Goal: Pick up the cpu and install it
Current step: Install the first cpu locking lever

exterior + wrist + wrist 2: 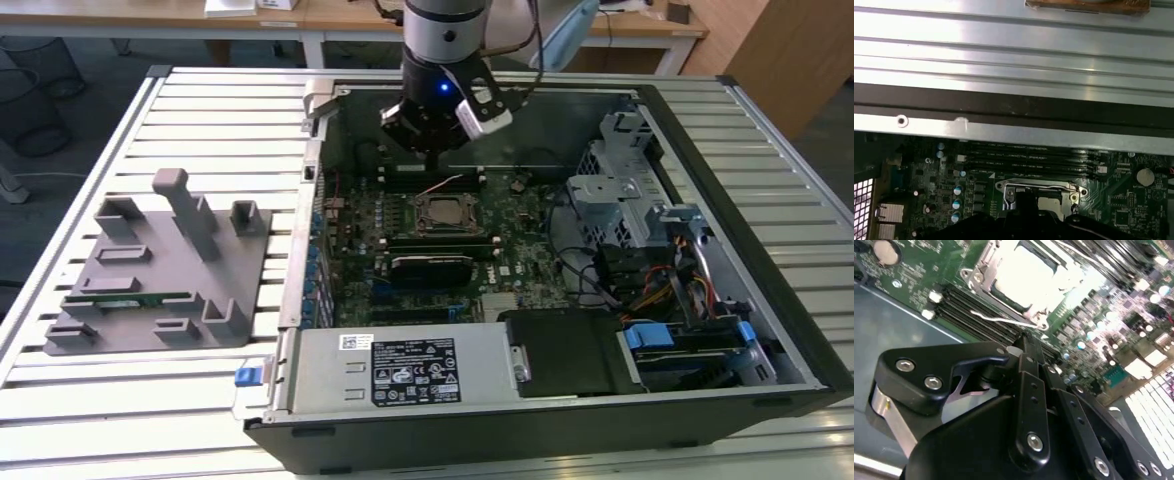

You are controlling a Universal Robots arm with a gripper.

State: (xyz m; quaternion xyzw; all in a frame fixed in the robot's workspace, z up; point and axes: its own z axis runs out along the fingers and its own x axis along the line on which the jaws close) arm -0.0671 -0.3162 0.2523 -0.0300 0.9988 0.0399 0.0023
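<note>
Gripper (430,152) hangs over the motherboard (521,270) inside the open case (694,400) — the jaws are shut, empty. Cpu (1026,272) sits in the socket (985,270) — close by the gripper.

Silver-grey arm (441,30), 1 blue light (442,88), black screw-studded gripper (427,152), perhaps white camera (485,116).

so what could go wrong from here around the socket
The end effector hangs low beside the socket; the thin wire lever juts toward it and might be snagged. The cpu seems to lie in the socket, but whether it sits flat cannot be told; pressed down tilted, it might damage the contacts. The memory slots lie close under the end effector and could be knocked.
</note>
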